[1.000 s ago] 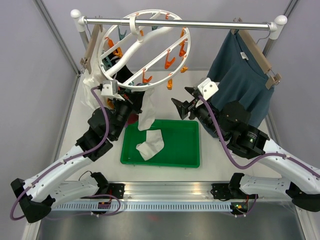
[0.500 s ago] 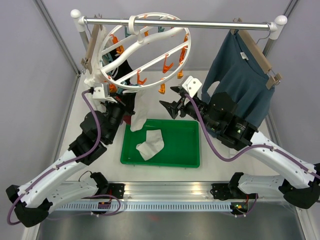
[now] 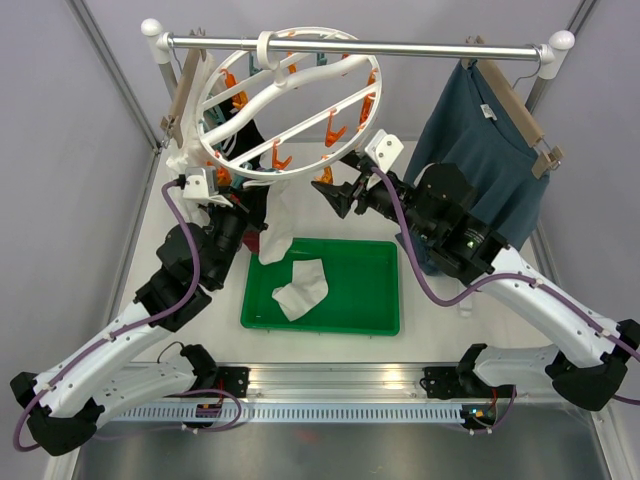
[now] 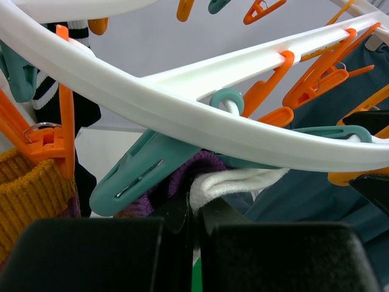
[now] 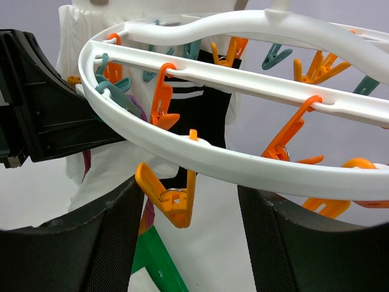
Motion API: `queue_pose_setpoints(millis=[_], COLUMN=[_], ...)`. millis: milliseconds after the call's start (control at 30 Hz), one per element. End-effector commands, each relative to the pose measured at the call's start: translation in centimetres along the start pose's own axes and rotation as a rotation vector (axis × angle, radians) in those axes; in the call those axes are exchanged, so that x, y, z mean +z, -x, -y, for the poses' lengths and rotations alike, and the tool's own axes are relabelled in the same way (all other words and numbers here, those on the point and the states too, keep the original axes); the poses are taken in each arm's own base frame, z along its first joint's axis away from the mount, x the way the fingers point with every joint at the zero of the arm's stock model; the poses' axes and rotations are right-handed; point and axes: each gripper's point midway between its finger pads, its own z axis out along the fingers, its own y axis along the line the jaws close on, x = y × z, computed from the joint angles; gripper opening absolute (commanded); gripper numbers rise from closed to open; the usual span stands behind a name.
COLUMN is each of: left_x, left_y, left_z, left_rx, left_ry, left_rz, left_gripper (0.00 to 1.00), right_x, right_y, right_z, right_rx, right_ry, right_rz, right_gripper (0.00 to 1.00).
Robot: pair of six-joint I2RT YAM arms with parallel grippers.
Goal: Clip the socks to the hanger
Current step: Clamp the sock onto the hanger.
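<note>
Partway done. Striped sock [image 5: 200, 103] and mustard sock [image 4: 30, 188] looked clipped to the hanger [image 5: 243, 167]. Left claw [image 4: 194, 243] was clamped on a white sock [image 4: 237, 182] just under a teal clip [image 4: 146, 176], unclipped. Right claw [image 5: 188, 243] gaped around an orange clip [image 5: 167, 201]. Loose sock [image 3: 302, 290] lay in the green tray [image 3: 380, 300].

Green tray [image 3: 368, 292], blue shirt [image 3: 480, 150], metal rail [image 3: 420, 46]

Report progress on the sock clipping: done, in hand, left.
Done: a striped sock hangs from the hanger. In hand: the left gripper is shut on a white sock below a teal clip; the right gripper is open around an orange clip. Left: clipping it, then the crumpled sock in the tray.
</note>
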Motion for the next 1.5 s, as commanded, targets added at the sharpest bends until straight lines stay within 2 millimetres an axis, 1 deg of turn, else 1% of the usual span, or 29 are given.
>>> queue_pose_setpoints(millis=[0, 267, 400, 567, 667, 767, 800, 833, 867, 967, 1000, 1033, 1067, 1133, 1167, 1467], left_x=[0.0, 0.1, 0.1, 0.2, 0.2, 0.2, 0.1, 0.1, 0.1, -0.2, -0.3, -0.4, -0.6, -1.1, -1.3, -1.9], left_y=[0.9, 0.8, 0.7, 0.5, 0.5, 0.3, 0.3, 0.2, 0.1, 0.0, -0.3, -0.2, -0.5, -0.5, -0.9, -2.6], left_z=[-0.2, 0.0, 0.2, 0.3, 0.5, 0.7, 0.8, 0.9, 1.1, 1.6, 1.9, 2.1, 2.4, 3.0, 3.5, 5.6], left_rx=[0.026, 0.026, 0.023, 0.022, 0.023, 0.025, 0.023, 0.024, 0.026, 0.036, 0.045, 0.046, 0.052, 0.056, 0.069, 0.072], left_ry=[0.006, -0.004, -0.009, -0.017, -0.027, -0.036, -0.042, -0.048, -0.064, -0.097, -0.125, -0.142, -0.161, -0.213, -0.253, -0.38], left_rz=[0.03, 0.028, 0.025, 0.02, 0.016, 0.009, 0.008, 0.005, 0.0, -0.005, -0.015, -0.012, -0.016, -0.018, -0.028, -0.088], left_gripper=[0.02, 0.02, 0.02, 0.02, 0.02, 0.02, 0.02, 0.02, 0.02, 0.02, 0.02, 0.02, 0.02, 0.02, 0.02, 0.02], right_x=[0.3, 0.2, 0.1, 0.2, 0.3, 0.3, 0.2, 0.3, 0.3, 0.2, 0.1, 0.1, 0.0, 0.0, -0.1, -0.5], right_y=[3.6, 4.7, 4.8, 4.4, 4.0, 3.8, 3.9, 3.6, 3.6, 3.6, 3.5, 3.6, 3.7, 3.6, 3.6, 4.1], right_z=[0.0, -0.6, -0.6, -0.2, -0.1, -0.1, -0.1, -0.1, -0.1, -0.1, -0.1, -0.1, -0.1, 0.0, 0.0, -0.2], right_rx=[-0.004, 0.026, 0.045, 0.067, 0.078, 0.091, 0.099, 0.105, 0.108, 0.122, 0.126, 0.13, 0.138, 0.141, 0.148, 0.169], right_ry=[0.034, 0.071, 0.068, 0.042, 0.029, 0.025, 0.025, 0.022, 0.022, 0.019, 0.016, 0.014, 0.015, 0.009, 0.009, 0.017], right_rz=[0.113, 0.154, 0.158, 0.145, 0.135, 0.128, 0.128, 0.119, 0.119, 0.119, 0.117, 0.119, 0.119, 0.117, 0.117, 0.128], right_gripper=[0.68, 0.61, 0.53, 0.45, 0.36, 0.33, 0.28, 0.27, 0.23, 0.17, 0.08, 0.06, 0.0, 0.0, 0.0, 0.0])
